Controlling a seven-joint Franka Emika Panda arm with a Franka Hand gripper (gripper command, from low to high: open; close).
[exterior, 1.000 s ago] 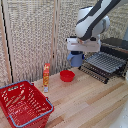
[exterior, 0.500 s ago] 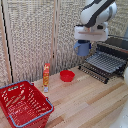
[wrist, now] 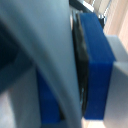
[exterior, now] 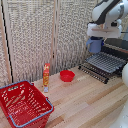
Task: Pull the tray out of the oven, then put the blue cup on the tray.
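Blue cup: the blue cup (exterior: pixel 94 45) hangs in the air directly under the gripper (exterior: pixel 95 39), above the far-left corner of the tray as the exterior view shows it, clear of the bars.
Gripper: clamped on the cup; in the wrist view, blurred blue surface (wrist: pixel 97 65) fills the frame right against a dark finger pad (wrist: pixel 80 55).
Cup make: blue-grey, smooth plastic look, roughly cylindrical.
Tray: the tray (exterior: pixel 106 63) is pulled out in front of the oven (exterior: pixel 119 46), a flat dark rack of many thin parallel bars.
Oven: boxy and black, only partly in frame at the exterior view's right.
Table: pale wooden planks (exterior: pixel 85 100), matt.
Other items: 1 shallow red bowl (exterior: pixel 67 75), 1 upright orange box (exterior: pixel 46 76), 1 red plastic basket (exterior: pixel 22 103) with a blue rim.
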